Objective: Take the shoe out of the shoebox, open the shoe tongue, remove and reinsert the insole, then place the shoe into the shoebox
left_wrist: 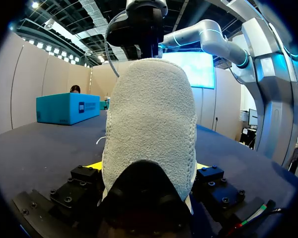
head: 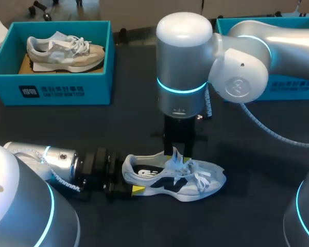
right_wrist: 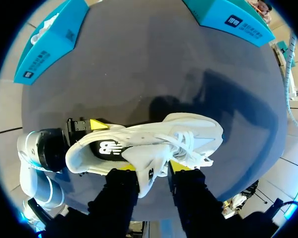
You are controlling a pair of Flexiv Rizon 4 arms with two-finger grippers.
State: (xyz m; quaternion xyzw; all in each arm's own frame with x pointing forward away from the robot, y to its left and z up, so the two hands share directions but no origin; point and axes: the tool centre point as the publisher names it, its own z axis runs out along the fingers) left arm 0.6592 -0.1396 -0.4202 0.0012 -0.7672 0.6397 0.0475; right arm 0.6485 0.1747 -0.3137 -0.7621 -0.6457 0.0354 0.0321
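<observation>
Fingers [left_wrist: 85, 179] of the left gripper [left_wrist: 148, 171] sit tight on both sides of the shoe [left_wrist: 149, 124] heel, clamping it. Yellow tips show at each side of the heel.

- Head view: left arm [head: 62, 162] comes in low from the left. Left gripper [head: 124, 182] is on the heel end of the shoe [head: 195, 181].
- Right arm [head: 237, 67] comes in from the right, wrist vertical over the shoe's middle. Right gripper [head: 177, 152] points straight down at the lace area.
- Right wrist view: right gripper [right_wrist: 151, 171] is narrow, pinching the tongue [right_wrist: 149, 159] from two sides. The tongue stands up out of the shoe [right_wrist: 139, 139] with loose laces beside it.
- Shoe: white with dark side panel, heel toward the left arm, toe toward the right, low over the dark table [head: 92, 128] near the front middle. Can't tell if the sole is fully down.
- Teal shoebox [head: 51, 85] sits at the far left, well apart from the shoe, with a beige shoe [head: 64, 51] inside.
- Second teal box [head: 293, 87] sits at the far right, partly hidden by the right arm.
</observation>
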